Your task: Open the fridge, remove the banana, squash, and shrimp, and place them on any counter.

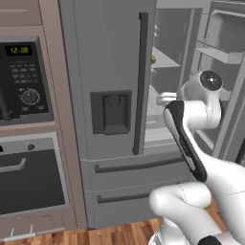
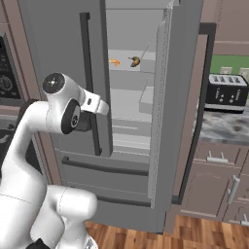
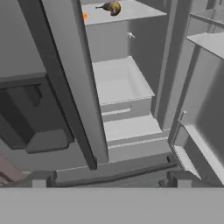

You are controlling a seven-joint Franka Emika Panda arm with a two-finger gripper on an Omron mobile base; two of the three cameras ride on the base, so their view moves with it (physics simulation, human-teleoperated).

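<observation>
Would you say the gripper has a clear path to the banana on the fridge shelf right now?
Probably yes. The fridge's right door stands open, the banana lies exposed on an upper shelf, and the open gripper faces the interior from lower down; nothing blocks the way, though it must rise.

fridge (image 2: 63, 73) right door swung wide, shelves reachable through gap, closed left door flanking the opening
</observation>
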